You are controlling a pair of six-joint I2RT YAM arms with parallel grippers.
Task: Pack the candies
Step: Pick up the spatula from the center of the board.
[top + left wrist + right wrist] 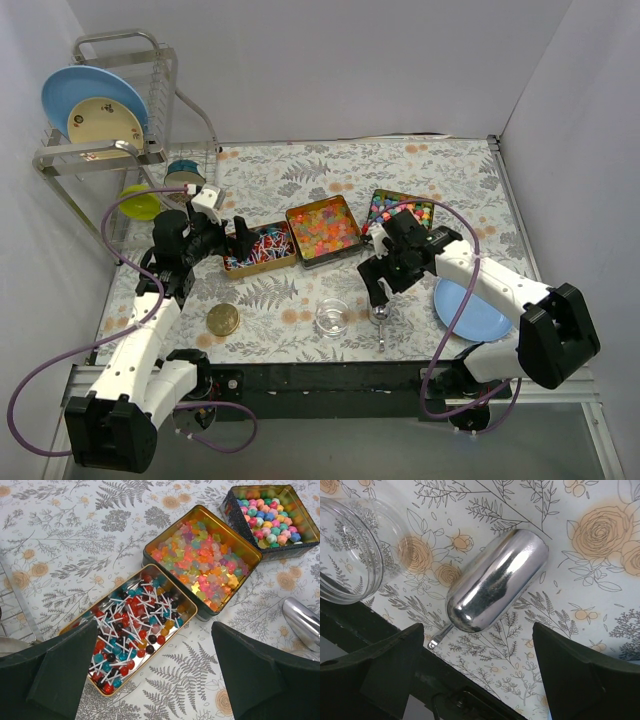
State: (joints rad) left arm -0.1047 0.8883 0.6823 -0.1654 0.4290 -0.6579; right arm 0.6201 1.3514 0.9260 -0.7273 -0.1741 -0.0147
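Note:
Three open tins hold the candies: red, blue and white stick sweets [258, 248] [132, 625], glossy orange-yellow gummies [323, 228] [202, 560], and small rounded, star-like candies in mixed colours. A clear glass jar [332, 317] [350, 555] stands empty near the front edge. A silver scoop [380, 318] [497, 580] lies bowl-down to the right of the jar. My left gripper [240, 236] [155, 680] is open and empty, above the near end of the stick-sweet tin. My right gripper [378, 292] [475, 675] is open and empty, just above the scoop.
A round gold lid [223, 320] lies at the front left. A blue plate [470, 310] lies at the front right under my right arm. A dish rack [110, 150] with plates and small bowls stands at the back left. The table's black front edge [395, 645] is close to the scoop.

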